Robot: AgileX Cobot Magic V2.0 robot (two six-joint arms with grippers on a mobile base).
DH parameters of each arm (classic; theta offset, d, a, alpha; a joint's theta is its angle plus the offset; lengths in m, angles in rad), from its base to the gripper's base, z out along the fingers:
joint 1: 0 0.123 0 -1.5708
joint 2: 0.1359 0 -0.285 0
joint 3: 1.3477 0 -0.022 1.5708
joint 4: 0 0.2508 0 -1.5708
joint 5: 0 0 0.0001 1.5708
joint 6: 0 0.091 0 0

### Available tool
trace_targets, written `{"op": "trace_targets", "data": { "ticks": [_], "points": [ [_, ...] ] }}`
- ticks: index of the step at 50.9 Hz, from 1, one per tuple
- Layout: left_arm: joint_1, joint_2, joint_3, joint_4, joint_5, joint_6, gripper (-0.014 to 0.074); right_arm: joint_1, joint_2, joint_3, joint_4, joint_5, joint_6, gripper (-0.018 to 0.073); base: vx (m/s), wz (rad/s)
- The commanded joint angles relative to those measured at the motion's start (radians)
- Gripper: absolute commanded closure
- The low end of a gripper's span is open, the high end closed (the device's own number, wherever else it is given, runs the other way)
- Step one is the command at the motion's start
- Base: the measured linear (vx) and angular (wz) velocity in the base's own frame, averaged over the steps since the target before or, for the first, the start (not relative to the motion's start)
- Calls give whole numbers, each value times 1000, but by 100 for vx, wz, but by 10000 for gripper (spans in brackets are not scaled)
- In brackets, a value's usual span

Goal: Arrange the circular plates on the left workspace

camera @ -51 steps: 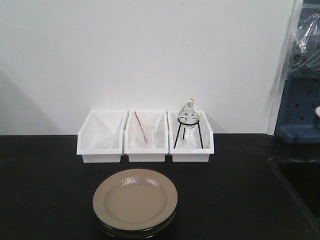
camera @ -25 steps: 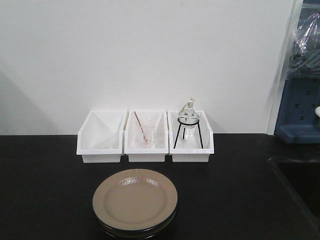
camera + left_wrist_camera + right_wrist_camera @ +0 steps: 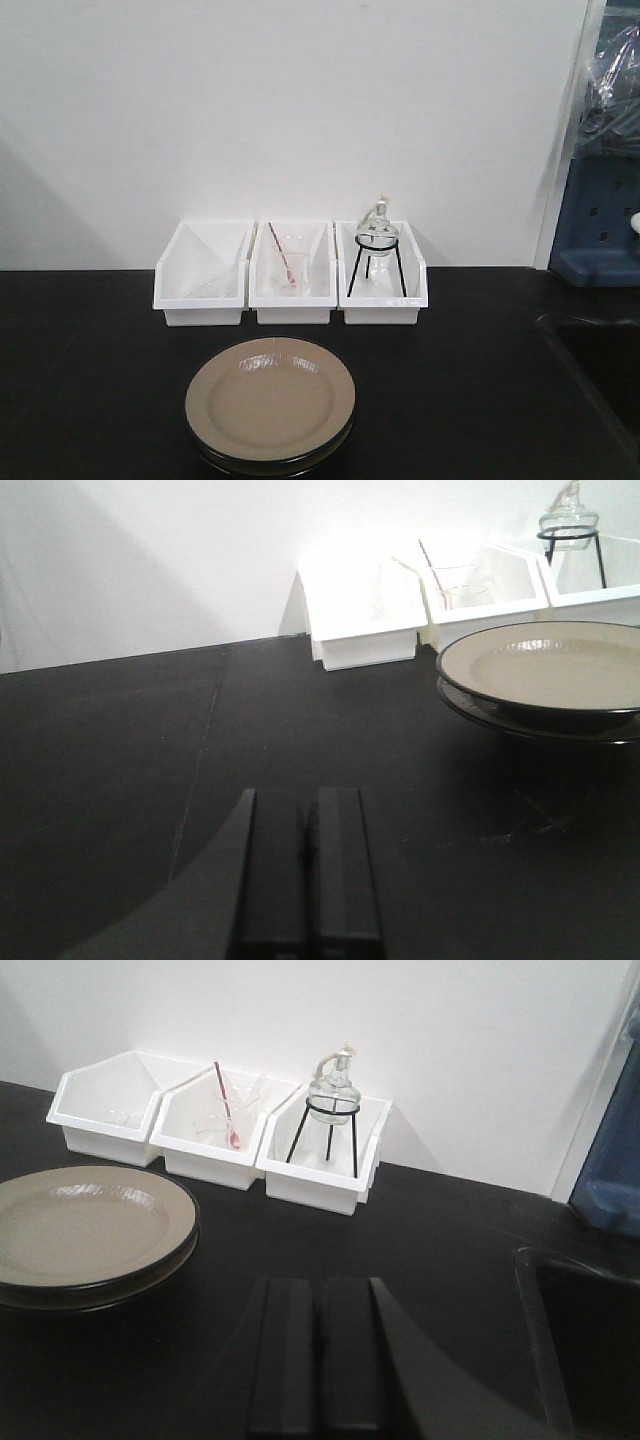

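Tan plates (image 3: 270, 405) with dark rims, black countertop (image 3: 90, 380), white bins (image 3: 290, 290).

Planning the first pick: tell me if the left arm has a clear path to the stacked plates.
Probably yes. In the left wrist view the left gripper is shut and holds nothing, and only bare black countertop lies between it and the stacked plates ahead to its right. The white bins stand behind, out of the way.

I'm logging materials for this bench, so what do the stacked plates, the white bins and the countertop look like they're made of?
The plates: probably glazed ceramic, though melamine is possible; glossy tan face with highlights, dark rim.
The white bins: likely moulded plastic; thin, slightly translucent walls with a smooth sheen.
The countertop: hard matte black slab, maybe resin or laminate; uniform and nearly reflection-free, with a faint seam line in the left wrist view.
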Motion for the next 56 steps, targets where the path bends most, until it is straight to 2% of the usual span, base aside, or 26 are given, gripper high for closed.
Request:
{"op": "trace_targets", "data": {
  "ticks": [1, 5, 41, 47, 50, 56],
  "points": [
    [4, -17, 20, 63, -88, -70, 597, -3, 5, -30, 3, -82, -5, 563, 0, 0],
    [4, -17, 20, 62, -88, -93, 597, -3, 6, -30, 3, -77, -5, 563, 0, 0],
    [4, -16, 20, 62, -88, -93, 597, -3, 6, -30, 3, -79, -5, 563, 0, 0],
    [4, -16, 20, 62, -88, -93, 597, -3, -34, -13, -23, -86, -12, 563, 0, 0],
    [4, -16, 20, 62, -88, -93, 597, -20, -81, 30, -45, -108, -15, 563, 0, 0],
    [4, -16, 20, 62, -88, -93, 597, -107, -213, 192, -49, -172, 37, 563, 0, 0]
  ]
}}
